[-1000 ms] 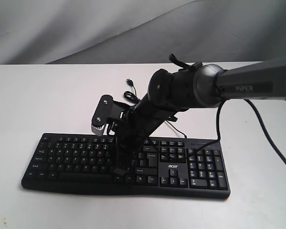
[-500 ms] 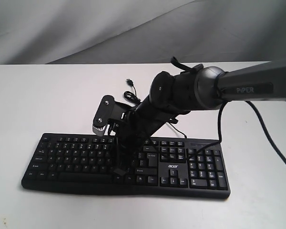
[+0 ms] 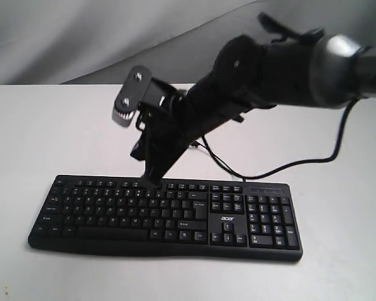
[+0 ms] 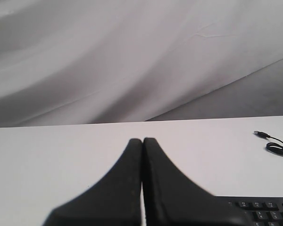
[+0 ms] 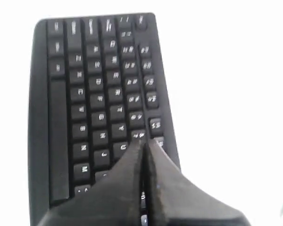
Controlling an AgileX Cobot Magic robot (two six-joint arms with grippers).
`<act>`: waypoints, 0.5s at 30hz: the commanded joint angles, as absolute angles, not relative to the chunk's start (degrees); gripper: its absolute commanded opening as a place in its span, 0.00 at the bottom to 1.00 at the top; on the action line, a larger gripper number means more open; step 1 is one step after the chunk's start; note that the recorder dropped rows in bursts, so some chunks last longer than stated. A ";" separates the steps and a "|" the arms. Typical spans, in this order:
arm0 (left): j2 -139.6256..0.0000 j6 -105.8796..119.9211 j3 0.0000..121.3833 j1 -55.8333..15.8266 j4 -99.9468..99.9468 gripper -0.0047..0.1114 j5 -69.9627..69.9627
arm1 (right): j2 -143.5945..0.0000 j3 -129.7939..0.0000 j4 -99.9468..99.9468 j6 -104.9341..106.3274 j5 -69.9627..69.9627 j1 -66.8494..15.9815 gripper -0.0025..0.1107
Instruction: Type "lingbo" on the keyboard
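Note:
The black keyboard (image 3: 166, 213) lies across the front of the white table, its number pad and "acer" logo on the right. My right gripper (image 3: 151, 182) reaches across from the right. It is shut and empty, and its tip hangs well above the keyboard, left of centre. In the right wrist view the closed fingertips (image 5: 145, 141) point at keys near the keyboard's (image 5: 85, 94) far edge. My left gripper (image 4: 142, 140) is shut and empty over bare table. A corner of the keyboard (image 4: 264, 209) and its USB plug (image 4: 259, 134) show beside it.
A black cable (image 3: 269, 172) runs over the table behind the keyboard, under the right arm (image 3: 269, 69). Grey cloth (image 3: 81, 37) hangs behind the white table (image 3: 37, 125). The left arm does not show in the exterior view.
My right gripper has risen almost straight up off the keyboard's lower rows. The whole right arm is higher than before.

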State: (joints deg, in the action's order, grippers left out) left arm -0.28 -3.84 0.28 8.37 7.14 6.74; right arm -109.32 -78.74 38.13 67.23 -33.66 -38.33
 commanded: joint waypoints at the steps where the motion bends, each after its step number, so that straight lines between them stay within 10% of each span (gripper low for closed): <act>1: 0.00 -3.96 0.00 7.99 7.16 0.04 6.24 | -99.15 -78.49 37.53 62.28 -31.81 -38.10 0.02; 15: 0.00 -3.96 0.00 7.99 7.16 0.04 6.24 | -78.87 -77.12 39.61 61.00 -30.55 -38.10 0.02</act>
State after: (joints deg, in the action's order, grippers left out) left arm -0.28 -3.84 0.28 8.37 7.14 6.74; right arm -81.35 -77.58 38.60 61.28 -31.09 -38.33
